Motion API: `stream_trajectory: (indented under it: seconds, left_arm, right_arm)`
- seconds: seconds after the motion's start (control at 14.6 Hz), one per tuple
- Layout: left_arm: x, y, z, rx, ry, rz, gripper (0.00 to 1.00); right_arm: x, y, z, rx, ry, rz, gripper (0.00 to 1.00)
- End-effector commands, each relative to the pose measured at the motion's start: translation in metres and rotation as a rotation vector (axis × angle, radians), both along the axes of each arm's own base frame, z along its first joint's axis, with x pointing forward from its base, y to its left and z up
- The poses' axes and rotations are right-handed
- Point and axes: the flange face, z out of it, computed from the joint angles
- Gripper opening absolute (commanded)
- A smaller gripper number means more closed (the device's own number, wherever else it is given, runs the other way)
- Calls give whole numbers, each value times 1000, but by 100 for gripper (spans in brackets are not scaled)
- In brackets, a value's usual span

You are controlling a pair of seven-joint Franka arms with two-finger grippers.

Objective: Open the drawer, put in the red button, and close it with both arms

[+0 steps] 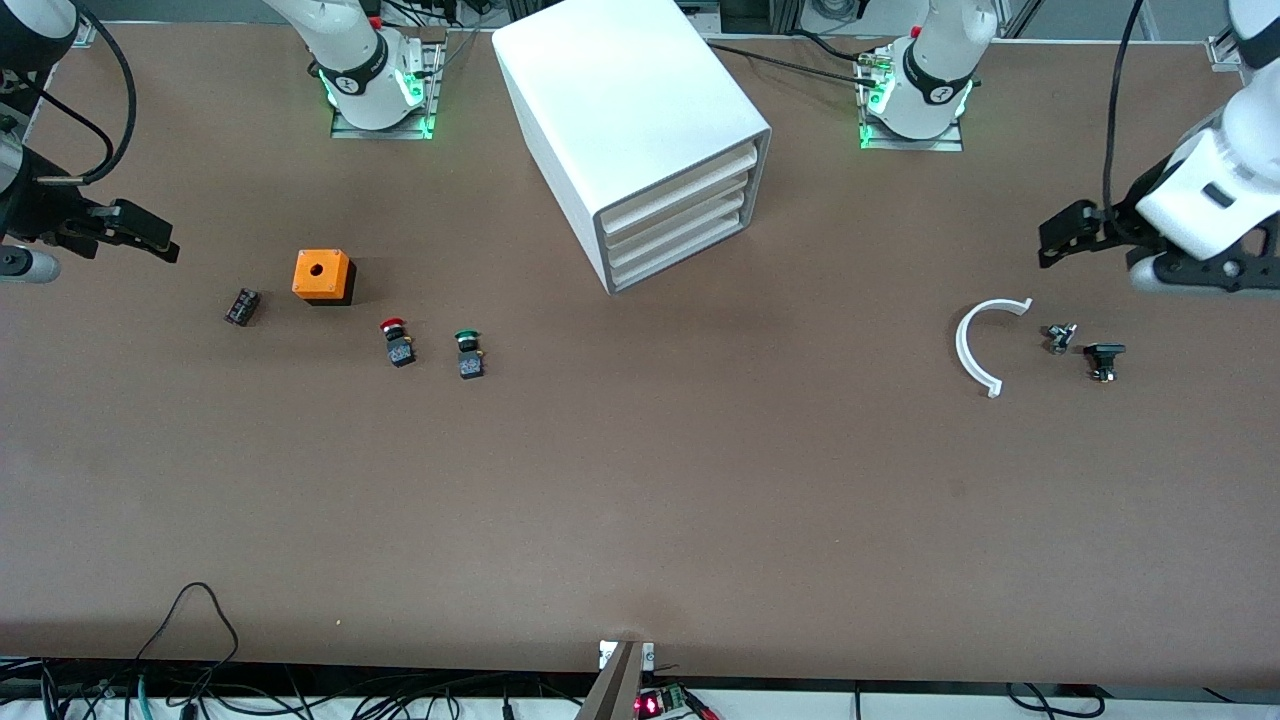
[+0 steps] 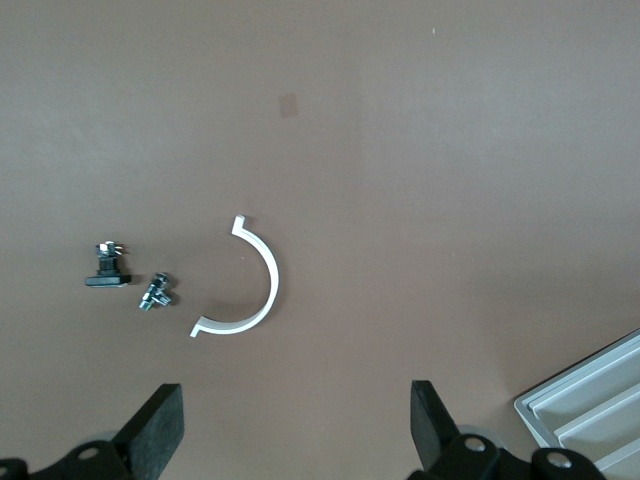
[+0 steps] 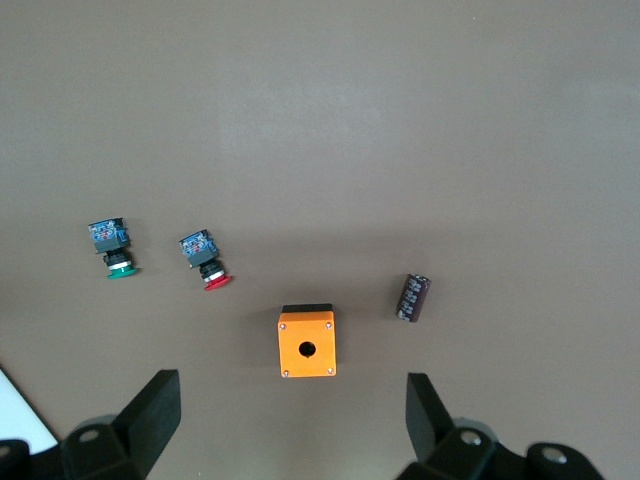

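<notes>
The white cabinet [image 1: 640, 120] stands at the middle of the table near the arms' bases, and its four drawers [image 1: 680, 215] are all shut. The red button [image 1: 396, 340] lies on its side toward the right arm's end, beside the green button [image 1: 467, 353]. The red button [image 3: 208, 262] and the green button [image 3: 112, 250] also show in the right wrist view. My right gripper [image 1: 140, 235] hangs open and empty over the table's right-arm end, also seen in its wrist view [image 3: 292, 410]. My left gripper [image 1: 1065, 232] hangs open and empty over the left-arm end [image 2: 297, 420].
An orange box with a hole [image 1: 322, 276] and a small black part [image 1: 242, 306] lie near the red button. A white half-ring [image 1: 961, 345] and two small dark parts [image 1: 1060, 337] [image 1: 1103, 360] lie under the left gripper. Cables hang at the table's near edge.
</notes>
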Motion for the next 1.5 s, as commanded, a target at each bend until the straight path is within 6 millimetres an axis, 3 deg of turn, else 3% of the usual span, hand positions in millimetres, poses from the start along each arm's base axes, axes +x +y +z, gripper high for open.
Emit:
stream_trajectory:
  seconds: [0.0,0.07,0.27,0.41,0.61,0.75,0.89,1.02,1.16,1.43]
  left_arm:
    - [16,0,-41,-15,81,-26,100]
    - [22,-2,-79,-16,152,-28,100]
    - [28,-10,-131,-66,251,-26,100]
    - [25,-27,-178,-231,349,0,100]
    - [3,-55,-252,-539,510,42,100]
    - [-20,-87,-297,-698,593,-26,100]
    - [-39,-105,-335,-826,614,-103,100]
    - [-55,-126,-364,-959,600,-177,100]
    - [-73,-152,-378,-1032,595,-232,100]
    - [-114,-212,-391,-1086,601,-230,100]
  right_arm:
    - [1,2,6,11,4,0,100]
    - [1,1,5,11,4,-1,100]
    - [1,1,4,13,8,-1,100]
    - [1,1,4,12,7,-1,100]
    - [0,1,5,12,7,-3,100]
    - [0,2,5,13,7,0,100]
    - [1,0,3,13,8,-1,100]
    - [3,0,2,13,5,-4,100]
    - [8,3,-7,15,12,0,100]
    - [34,53,-45,13,11,83,100]
